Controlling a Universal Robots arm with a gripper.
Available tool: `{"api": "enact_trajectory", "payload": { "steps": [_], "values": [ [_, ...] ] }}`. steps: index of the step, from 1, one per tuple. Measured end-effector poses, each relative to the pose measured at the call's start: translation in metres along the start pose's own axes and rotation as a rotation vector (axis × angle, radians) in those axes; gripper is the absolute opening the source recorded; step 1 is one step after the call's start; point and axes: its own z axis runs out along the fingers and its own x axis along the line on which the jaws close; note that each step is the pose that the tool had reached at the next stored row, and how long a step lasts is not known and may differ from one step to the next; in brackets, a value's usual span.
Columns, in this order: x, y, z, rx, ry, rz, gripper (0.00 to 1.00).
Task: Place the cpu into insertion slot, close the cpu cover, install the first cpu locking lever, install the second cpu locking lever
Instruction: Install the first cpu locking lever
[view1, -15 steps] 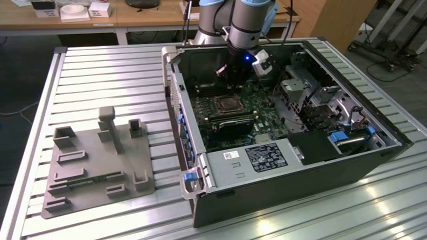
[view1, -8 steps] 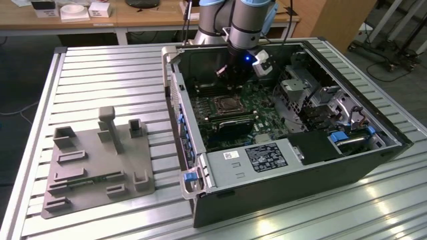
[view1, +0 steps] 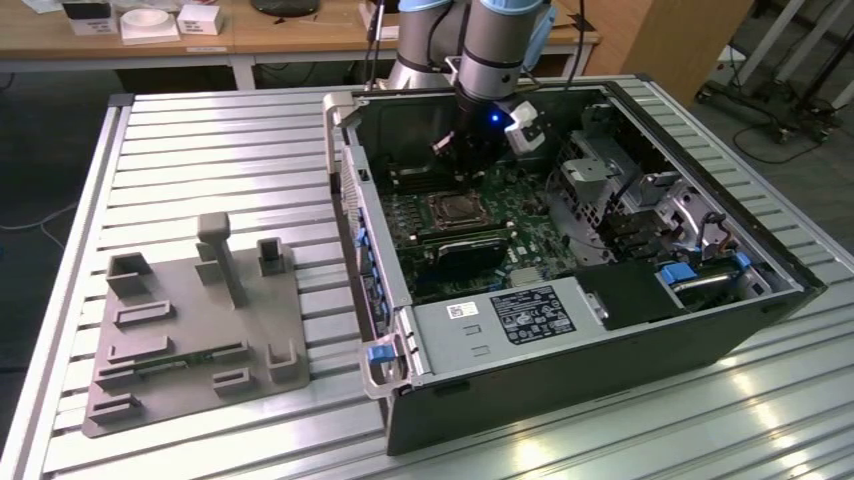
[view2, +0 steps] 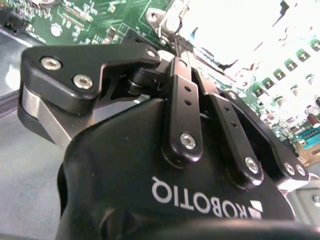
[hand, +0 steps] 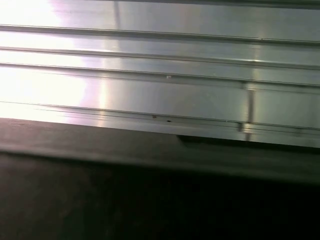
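Black end effector (view1: 465, 160) above insertion slot (view1: 457, 211), grip unclear.

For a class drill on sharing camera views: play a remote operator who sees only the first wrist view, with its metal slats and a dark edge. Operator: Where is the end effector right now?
Observer: In the exterior view the end effector hangs inside the open case, over the green board.
Operator: Is it near the cpu slot?
Observer: Yes. The cpu slot lies close by, just on the camera's side of it. I cannot tell whether a chip sits in it.
Operator: Is anything beside the case?
Observer: A grey fixture lies on the table, to the exterior view's left of the case.
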Motion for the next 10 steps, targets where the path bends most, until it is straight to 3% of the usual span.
{"api": "enact_trajectory", "payload": {
  "steps": [5,10],
  "values": [
    [0.0000,0.0001,0.0000,-0.0024,-0.0003,0.000,0.10],
    [-0.0001,0.0002,0.0000,-0.0132,-0.0011,-0.001,0.10]
  ]
}}
